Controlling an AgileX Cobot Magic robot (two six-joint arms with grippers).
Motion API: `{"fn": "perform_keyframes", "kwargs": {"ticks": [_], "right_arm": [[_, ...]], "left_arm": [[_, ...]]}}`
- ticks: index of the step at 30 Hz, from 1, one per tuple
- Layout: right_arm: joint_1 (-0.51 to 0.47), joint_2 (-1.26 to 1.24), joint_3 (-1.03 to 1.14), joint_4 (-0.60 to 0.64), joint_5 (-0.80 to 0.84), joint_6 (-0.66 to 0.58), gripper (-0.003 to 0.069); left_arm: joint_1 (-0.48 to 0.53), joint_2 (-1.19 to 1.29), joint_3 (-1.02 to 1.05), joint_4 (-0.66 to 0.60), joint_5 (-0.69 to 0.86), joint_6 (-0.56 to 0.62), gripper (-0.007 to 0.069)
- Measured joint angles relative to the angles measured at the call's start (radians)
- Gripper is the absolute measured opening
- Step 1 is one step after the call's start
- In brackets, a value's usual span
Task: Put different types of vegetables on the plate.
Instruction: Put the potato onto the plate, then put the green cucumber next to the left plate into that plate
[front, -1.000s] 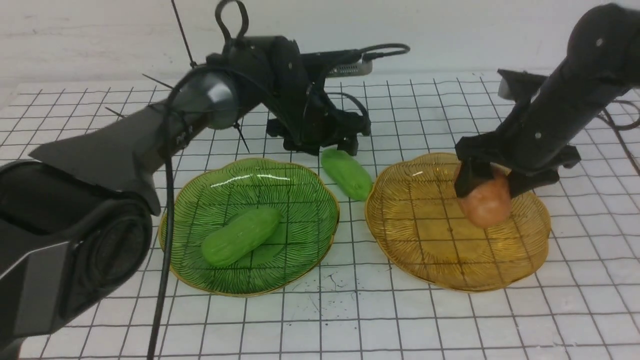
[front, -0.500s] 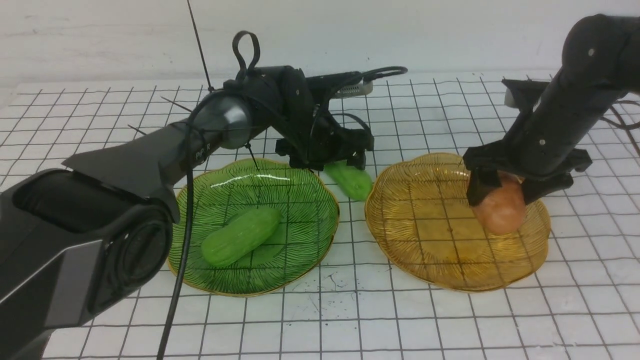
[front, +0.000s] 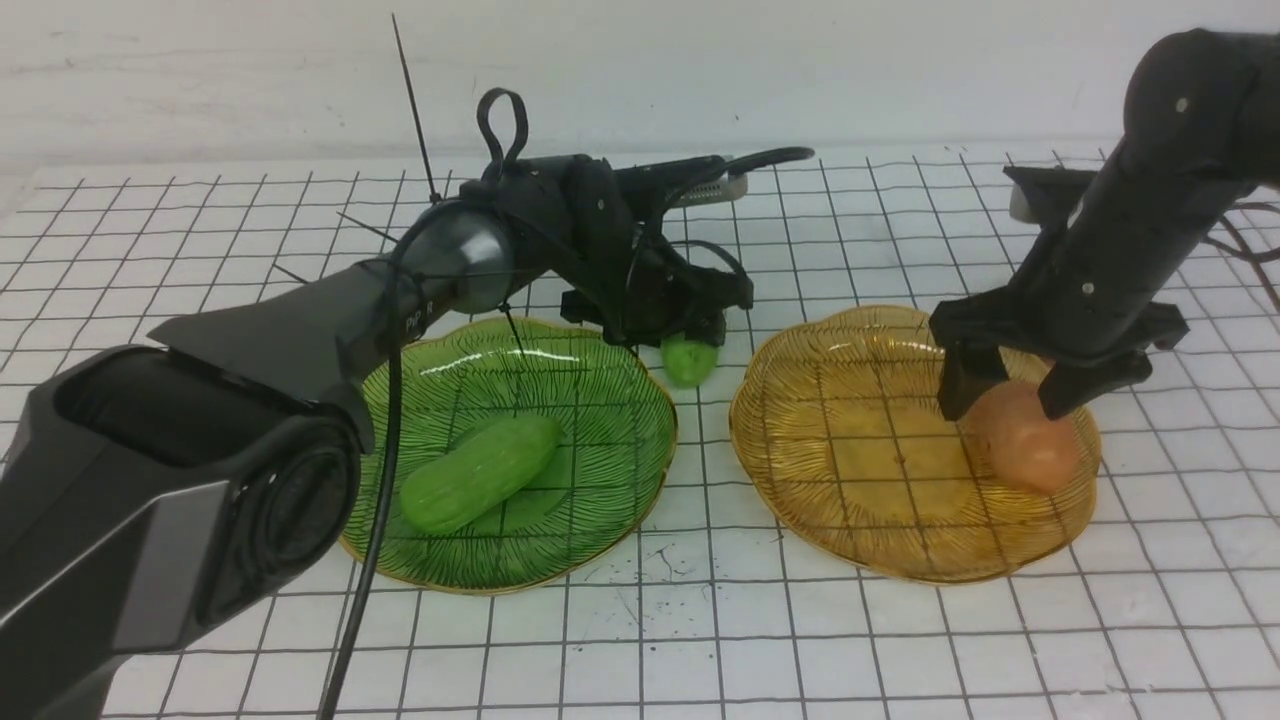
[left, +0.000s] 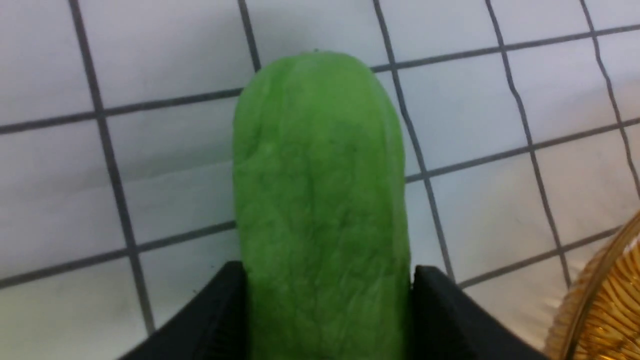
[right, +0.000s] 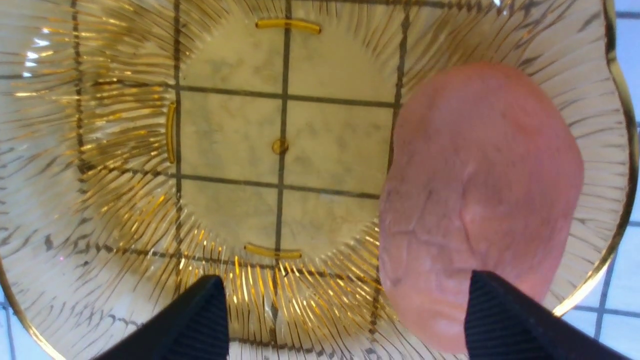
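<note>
The smooth bright-green cucumber-shaped toy piece (left: 320, 200) lies on the gridded white table (front: 700, 640), between the ribbed green glass plate (front: 600, 420) and the ribbed amber glass plate (front: 850, 480). It is clasped by the left gripper (left: 327, 272), whose jaws are pressed against both flanks. It is judged light, slightly yielding and slick, so a hold across the thick middle is preferred to a tapering tip. A rounded orange-brown potato-like lump (front: 1025, 440) is seen in the amber plate under the right gripper (front: 1008, 400), which is spread wide and holds nothing.
</note>
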Motion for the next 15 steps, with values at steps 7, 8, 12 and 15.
{"fn": "perform_keyframes", "kwargs": {"ticks": [7, 8, 12, 15], "right_arm": [[0.000, 0.000, -0.017, -0.017, 0.010, -0.022, 0.0577], [0.000, 0.000, -0.033, -0.030, 0.018, -0.024, 0.0577], [0.000, 0.000, -0.111, -0.105, 0.055, -0.024, 0.0577], [-0.001, 0.000, -0.184, -0.193, 0.064, -0.015, 0.0577]], "left_arm": [[0.000, 0.007, -0.084, -0.021, 0.056, 0.012, 0.0364], [0.000, 0.004, -0.116, -0.022, 0.078, 0.023, 0.0364], [0.000, -0.012, -0.211, -0.023, 0.179, 0.079, 0.0364], [0.000, -0.050, -0.286, 0.014, 0.326, 0.161, 0.0364]]}}
